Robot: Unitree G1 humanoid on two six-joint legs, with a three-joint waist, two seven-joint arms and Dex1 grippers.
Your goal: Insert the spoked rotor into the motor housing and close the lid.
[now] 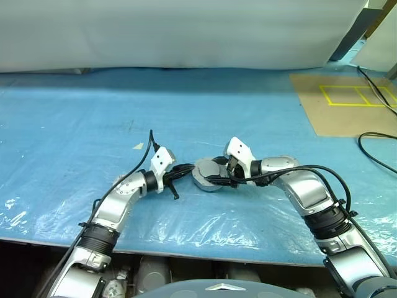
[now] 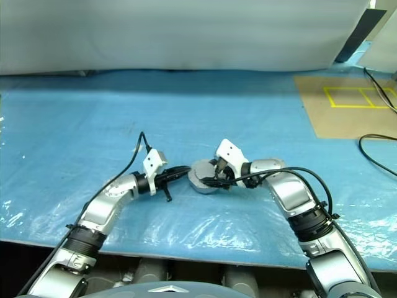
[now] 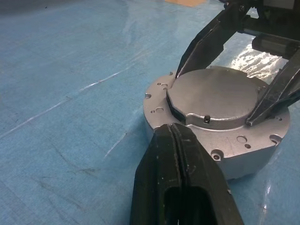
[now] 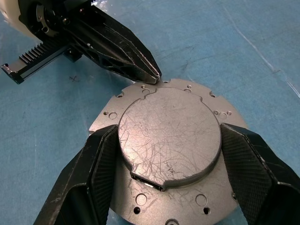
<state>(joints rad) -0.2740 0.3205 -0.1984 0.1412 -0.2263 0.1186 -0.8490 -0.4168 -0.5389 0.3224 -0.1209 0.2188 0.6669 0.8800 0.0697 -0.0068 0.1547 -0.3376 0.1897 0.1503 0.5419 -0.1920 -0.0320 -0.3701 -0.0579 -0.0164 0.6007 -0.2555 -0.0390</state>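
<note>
Round grey metal motor housing point(image 4: 140, 201) resting flat on the blue plastic-covered bench point(image 1: 74, 124), toward the near edge and roughly midway between the left and right edges. Round grey metallic lid point(image 4: 168, 140), scratched smooth face up, lying shut on top of the housing, inside the flange with its ring of small screw holes. Contents of the housing hidden beneath the closed lid; cannot tell whether the spoked rotor sits inside. Right gripper point(image 4: 168, 154) reaching in from the right, black ribbed fingers point(image 4: 98, 159) spread wide and set against opposite sides of the raised lid, one on each flank, above the housing flange; touching or pressing the lid's edge by the look of it, nothing lifted. Left gripper point(image 4: 152, 75) coming in from the left, black fingers pressed together into a single closed point, holding nothing, tip at the housing rim just beside the lid's edge. Seen from the left wrist, closed fingers point(image 3: 180, 173) low against the near wall of the housing, right gripper's two fingers straddling the lid beyond. Brown cardboard sheet with yellow taped rectangles point(image 1: 347, 99) lying at the far right corner of the bench, well apart from the housing. Black cables point(image 1: 378, 146) trailing along the right edge.
</note>
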